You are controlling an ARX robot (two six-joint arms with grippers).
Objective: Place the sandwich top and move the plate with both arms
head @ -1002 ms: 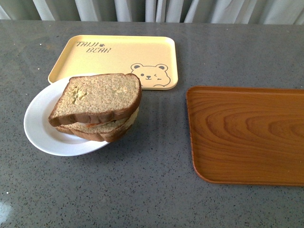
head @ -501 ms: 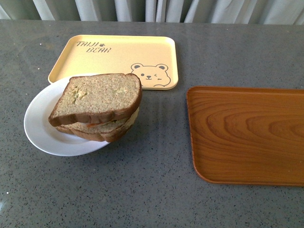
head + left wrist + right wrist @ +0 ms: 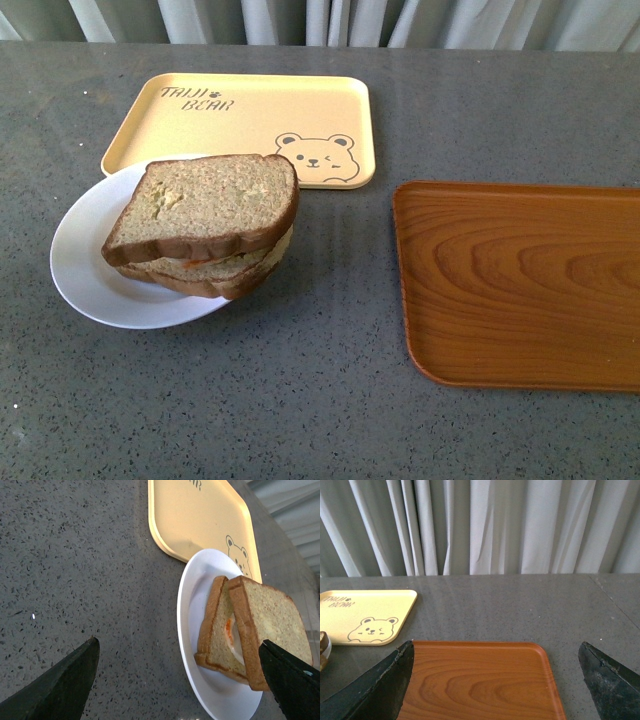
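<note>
Brown wholemeal slice: the sandwich top [image 3: 205,200] is seen resting slightly askew on the filled lower slice [image 3: 215,282]; the placing is judged done.
White plate: the plate [image 3: 78,262] bears the sandwich at the left of the bench [image 3: 300,400]. Its far rim meets the near edge of the yellow bear tray [image 3: 250,115]; whether it touches or overlaps cannot be told.
Handling: the bread is judged soft and light. The plate is judged stiff, smooth, probably slippery and breakable, and the stack could be slid off by a tilt.
Hold: the bare rim at the plate's left and right sides is favoured, with the plate kept level.
Left end effector [image 3: 178,642]: spread wide and empty, held over the bench near the plate, nothing touched.
Right end effector [image 3: 496,644]: spread wide and empty, held above the wood-grain tray [image 3: 520,280] at the right, well apart from the plate.
Remaining: the two-armed move of the plate is judged not yet begun.
</note>
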